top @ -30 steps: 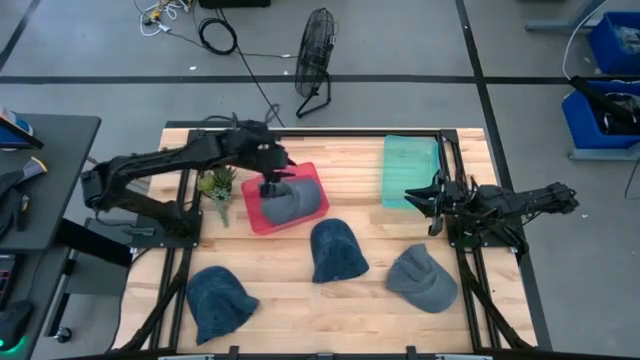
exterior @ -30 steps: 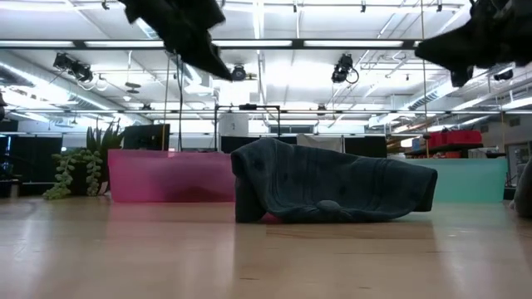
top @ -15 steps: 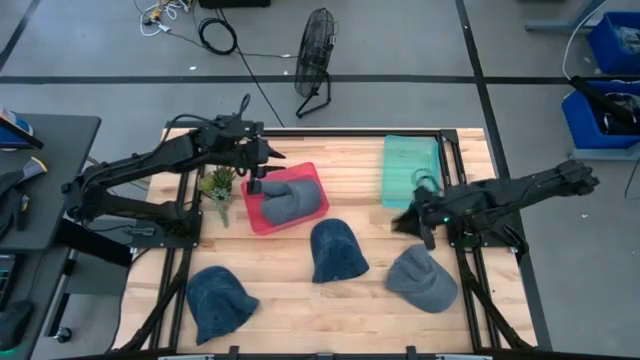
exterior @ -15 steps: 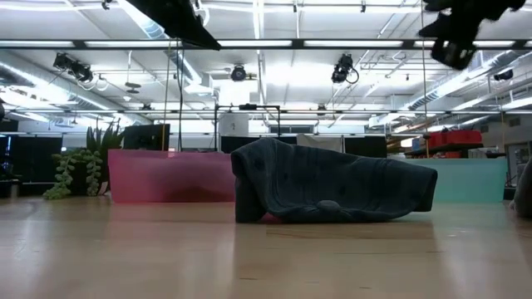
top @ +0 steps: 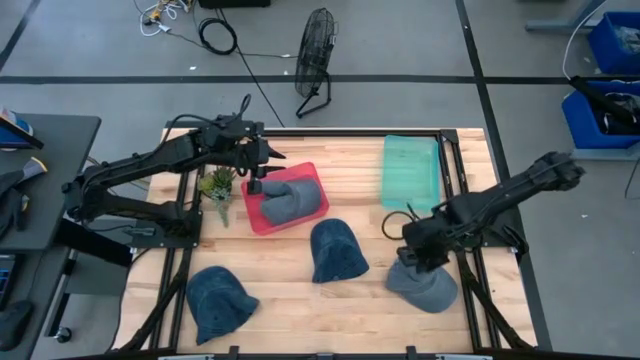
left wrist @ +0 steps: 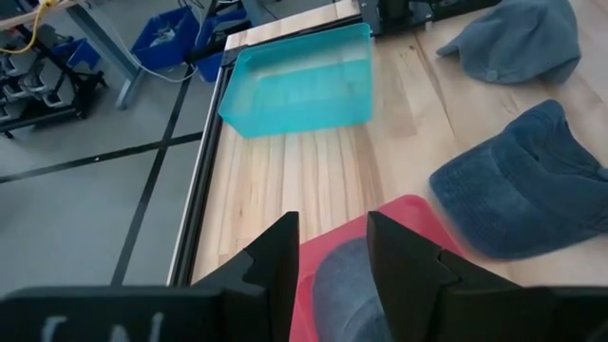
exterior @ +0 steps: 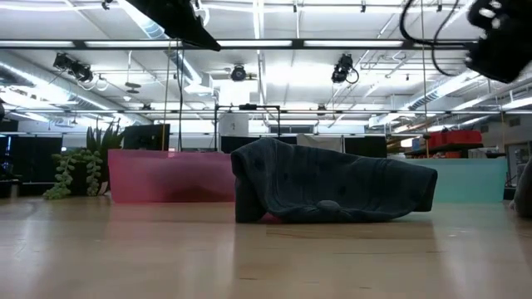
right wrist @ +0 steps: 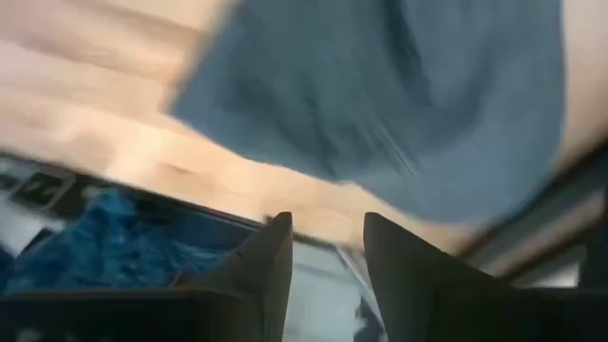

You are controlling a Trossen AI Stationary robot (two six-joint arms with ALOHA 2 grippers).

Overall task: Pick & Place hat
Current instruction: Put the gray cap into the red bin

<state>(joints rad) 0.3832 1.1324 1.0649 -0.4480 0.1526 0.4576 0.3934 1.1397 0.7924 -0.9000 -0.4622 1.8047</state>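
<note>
Hats number four from above, one gray hat in the pink tray under the open left gripper, three on the table, the open right gripper over another gray hat; low down, one hat hides the pink tray's right end.

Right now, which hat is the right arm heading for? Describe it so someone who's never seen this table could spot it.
Start at the teal bin on the wooden table's right side and go toward the near edge. The grey hat lies there, with the right tool over its edge. Its neighbours are darker blue, and the other grey hat sits in the red bin below the left tool.
</note>
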